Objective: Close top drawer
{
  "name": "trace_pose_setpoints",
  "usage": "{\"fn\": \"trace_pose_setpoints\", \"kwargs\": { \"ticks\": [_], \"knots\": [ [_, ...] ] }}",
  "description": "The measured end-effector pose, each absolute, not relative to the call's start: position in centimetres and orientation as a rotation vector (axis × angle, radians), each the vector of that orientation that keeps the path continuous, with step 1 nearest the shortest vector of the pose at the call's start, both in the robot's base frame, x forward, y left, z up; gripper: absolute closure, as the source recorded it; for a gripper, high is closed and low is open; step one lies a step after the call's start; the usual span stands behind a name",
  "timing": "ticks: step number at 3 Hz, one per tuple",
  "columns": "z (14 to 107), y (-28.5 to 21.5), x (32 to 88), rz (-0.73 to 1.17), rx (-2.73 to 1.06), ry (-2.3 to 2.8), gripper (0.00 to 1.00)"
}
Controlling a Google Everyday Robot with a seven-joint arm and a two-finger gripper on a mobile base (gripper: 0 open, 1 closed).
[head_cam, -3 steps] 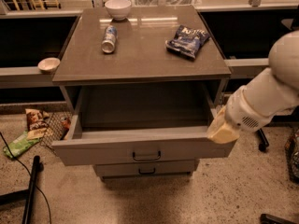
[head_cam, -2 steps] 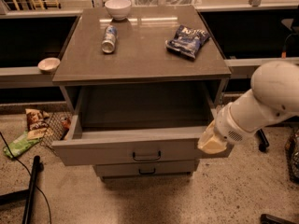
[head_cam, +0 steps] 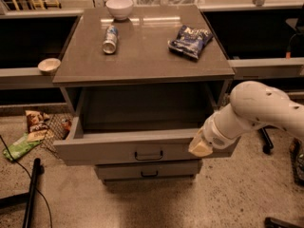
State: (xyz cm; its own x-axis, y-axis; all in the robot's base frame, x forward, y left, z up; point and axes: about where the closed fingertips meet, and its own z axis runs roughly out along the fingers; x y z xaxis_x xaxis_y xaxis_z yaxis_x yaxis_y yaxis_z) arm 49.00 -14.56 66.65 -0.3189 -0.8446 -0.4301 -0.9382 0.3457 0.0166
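The top drawer, drawn well out past the front edge of the bench, is judged rigid, light and easy-sliding, best pushed flat on its front panel, where the tool is seen below the front right corner, clenched

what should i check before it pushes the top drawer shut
1. Top drawer open and ready for the push: ok, it is pulled far out.
2. Gripper at the drawer's front: ok, it is in front of the right end.
3. Gripper touching the front: cannot tell.
4. Push point centred: not ok, it is well right of the handle, so the drawer might skew.
5. Nothing sticking up over the drawer's walls: ok, none seen.
6. Can, bag and bowl back from the front edge: ok.
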Motion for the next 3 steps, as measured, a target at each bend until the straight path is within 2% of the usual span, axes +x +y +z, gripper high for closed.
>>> {"fn": "trace_pose_setpoints", "kwargs": {
  "ticks": [3],
  "knots": [
    [65.4,-15.7,52.1,0.327,-1.488,2.267,1.0]
  ]
}}
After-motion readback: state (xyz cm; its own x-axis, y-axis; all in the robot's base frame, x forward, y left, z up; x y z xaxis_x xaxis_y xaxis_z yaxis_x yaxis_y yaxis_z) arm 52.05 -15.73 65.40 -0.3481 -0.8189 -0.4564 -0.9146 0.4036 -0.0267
